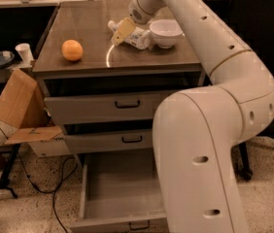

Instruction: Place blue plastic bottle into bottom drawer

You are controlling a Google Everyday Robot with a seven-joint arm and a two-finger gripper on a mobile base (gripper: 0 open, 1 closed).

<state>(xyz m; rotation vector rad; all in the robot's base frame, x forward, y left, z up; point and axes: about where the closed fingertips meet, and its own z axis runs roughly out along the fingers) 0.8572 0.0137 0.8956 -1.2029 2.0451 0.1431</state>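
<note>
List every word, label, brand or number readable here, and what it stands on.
No text can be read anywhere.
Label of the blue plastic bottle, beneath the tool on the cabinet: too blurred to read.
Cardboard box left of the cabinet: no legible print.

Opens onto a pale speckled floor [273,203] under dim, warm light. Centres on a grey cabinet [98,111], with a curved streak of glare on its brown surface [91,25]. Has an open cardboard box [15,106] leaning just beside the cabinet's left side, with a black stand [3,183] and a dark cable [54,191] on the floor below. Carries a paper cup [24,52] and a dark dish [1,58] on a low shelf at left. Backs onto a long pale bench [30,1]. Sets a black office chair [265,42] at right. Puts the gripper [120,33] over the far part of the surface.
</note>
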